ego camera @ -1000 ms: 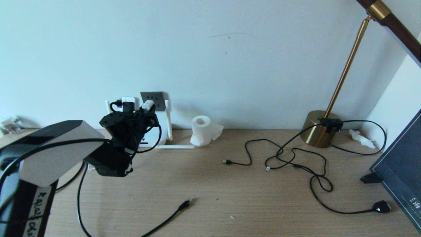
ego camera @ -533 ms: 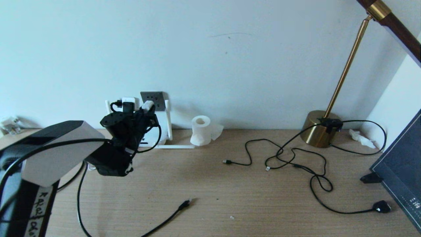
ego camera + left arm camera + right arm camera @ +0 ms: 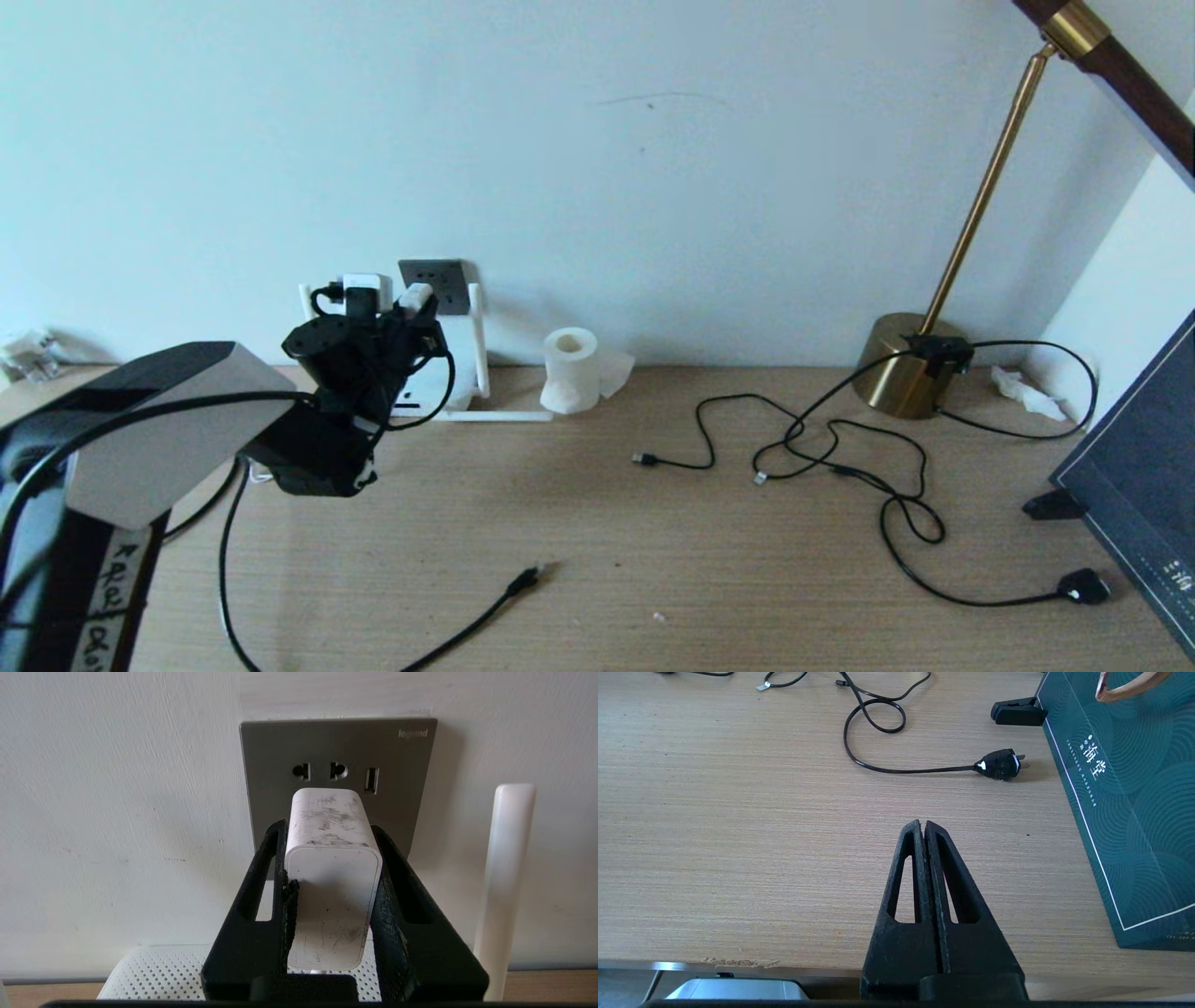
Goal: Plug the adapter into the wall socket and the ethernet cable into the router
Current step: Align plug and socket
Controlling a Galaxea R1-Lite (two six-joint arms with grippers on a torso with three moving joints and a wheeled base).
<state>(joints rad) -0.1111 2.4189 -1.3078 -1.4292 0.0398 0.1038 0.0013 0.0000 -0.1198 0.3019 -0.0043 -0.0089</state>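
Observation:
My left gripper (image 3: 415, 310) is raised at the wall on the left, shut on the white adapter (image 3: 417, 297). In the left wrist view the black fingers (image 3: 264, 868) clamp both sides of the adapter (image 3: 332, 868). Its front end is close up against the lower part of the dark grey wall socket (image 3: 338, 760); its pins are hidden. Below lies the white router (image 3: 154, 975) with an upright antenna (image 3: 507, 877). The ethernet cable (image 3: 485, 611) lies loose on the desk near the front, its plug (image 3: 529, 579) free. My right gripper (image 3: 923, 825) is shut and empty, well above the desk's front right.
A white camera with a black cord sits on my left gripper's wrist. A toilet-paper roll (image 3: 569, 369), thin black USB cords (image 3: 794, 448), a brass lamp base (image 3: 906, 373), its bulky plug (image 3: 1083, 586) and a dark green box (image 3: 1139, 485) occupy the right side.
The left gripper with the adapter has crept slightly toward the wall socket. Nothing else has moved.

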